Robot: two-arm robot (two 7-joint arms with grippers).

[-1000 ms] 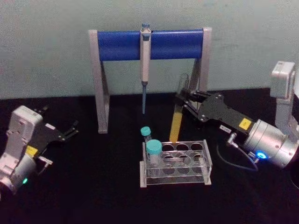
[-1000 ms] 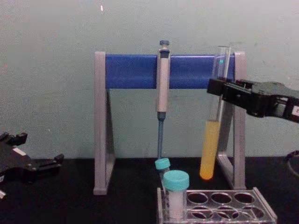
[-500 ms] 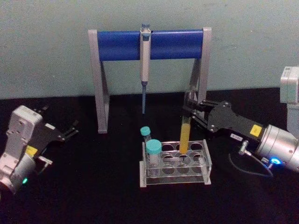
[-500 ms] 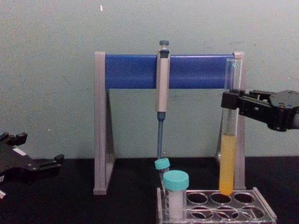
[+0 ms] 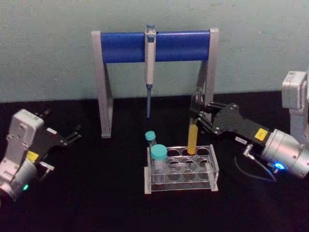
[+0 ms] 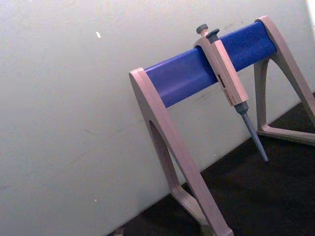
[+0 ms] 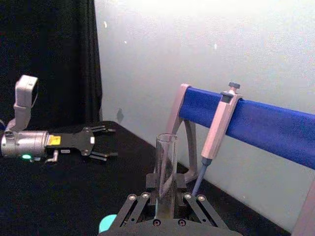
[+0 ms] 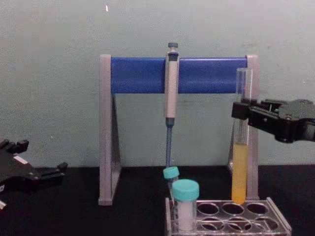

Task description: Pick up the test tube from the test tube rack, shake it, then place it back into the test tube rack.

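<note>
Over the last second my right gripper (image 5: 195,116) has swung the test tube (image 5: 192,137) from a tilt behind the test tube rack (image 5: 193,177) to upright and brought it down over the rack's back row. The jaws are clamped on the clear upper glass, well above the yellow-orange liquid. In the chest view the rounded tip sits level with the rack's top plate, right of the two teal-capped tubes (image 5: 158,154). I can't tell whether it has entered a hole or is resting on a rim.

That is my worry. If the tip is off-centre, pushing down could skew the tube in the jaws or shove the light plastic rack. Letting go early would let uncapped glass topple and spill.

The pipette (image 5: 150,63) hangs on its stand (image 5: 120,46) behind the rack, out of the path. The left gripper (image 5: 72,135) is parked far to the rack's left, fingers apart.
</note>
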